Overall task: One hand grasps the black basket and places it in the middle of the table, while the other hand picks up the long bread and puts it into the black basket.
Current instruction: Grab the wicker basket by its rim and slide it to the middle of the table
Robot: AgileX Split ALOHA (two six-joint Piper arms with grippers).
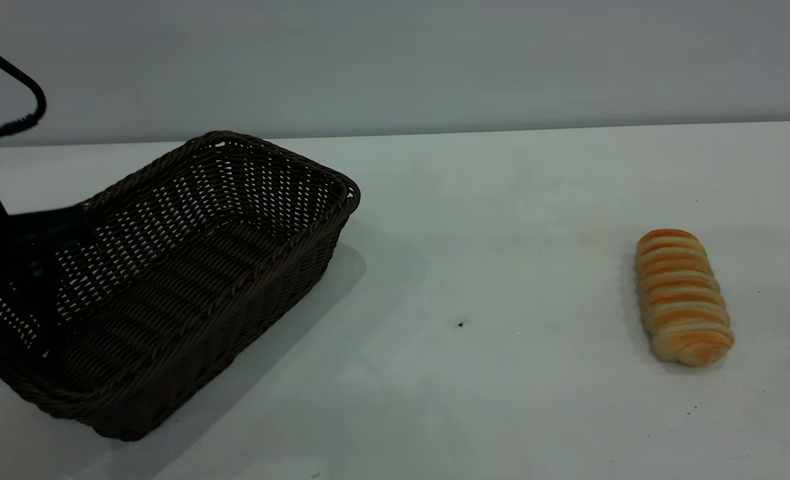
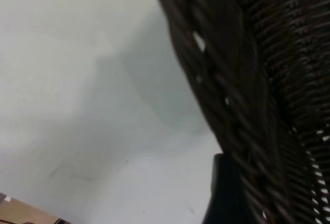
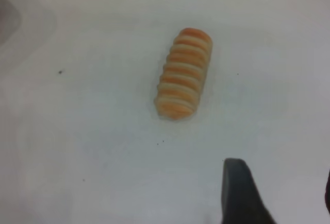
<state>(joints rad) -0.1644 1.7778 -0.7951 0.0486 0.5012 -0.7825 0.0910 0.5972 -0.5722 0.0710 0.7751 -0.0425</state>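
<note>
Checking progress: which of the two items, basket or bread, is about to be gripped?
The black basket, at the left: the left end effector is closing on its rim. The long bread lies flat at the right, untouched.

A plain grey wall (image 1: 435, 60) runs behind the work surface. A black cable (image 1: 15, 77) loops at the exterior view's upper left. A tan, cardboard-like corner (image 2: 20, 214) shows in the left wrist view.

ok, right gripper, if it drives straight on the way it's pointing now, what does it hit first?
Probably bare table. In the right wrist view one finger shows at the picture's edge and the long bread lies ahead and off to one side, with clear tabletop between. Depth is unclear, so it might clip the bread.
</note>
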